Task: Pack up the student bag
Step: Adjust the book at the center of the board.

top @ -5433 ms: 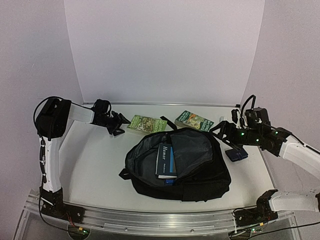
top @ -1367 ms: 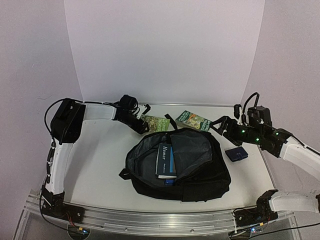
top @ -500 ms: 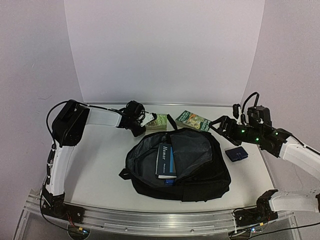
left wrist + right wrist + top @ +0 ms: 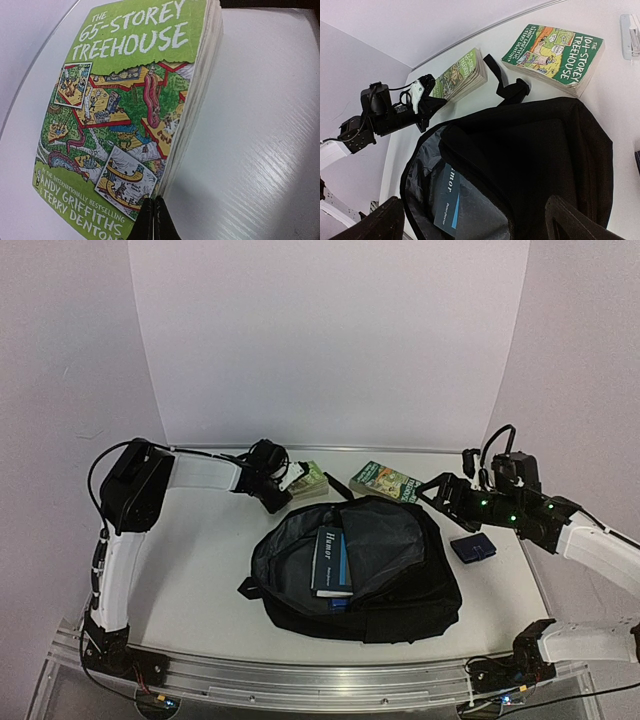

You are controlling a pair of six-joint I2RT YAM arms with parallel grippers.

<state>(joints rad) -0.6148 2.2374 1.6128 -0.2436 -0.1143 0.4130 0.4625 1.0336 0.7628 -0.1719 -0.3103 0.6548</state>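
The large soft black fabric backpack (image 4: 410, 585) lies flat on the table, its zipper undone and its mouth gaping wide on grey lining. Its opening sits just beside the left gripper (image 4: 292, 482). Its far right corner lies under the right gripper (image 4: 436, 492), with the top loop pointing between the two.

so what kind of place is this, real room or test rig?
Most likely a lab test cell: plain white backdrop panels box in a white table, a metal mounting rail runs along its near edge, and the student bag looks like a staged prop.
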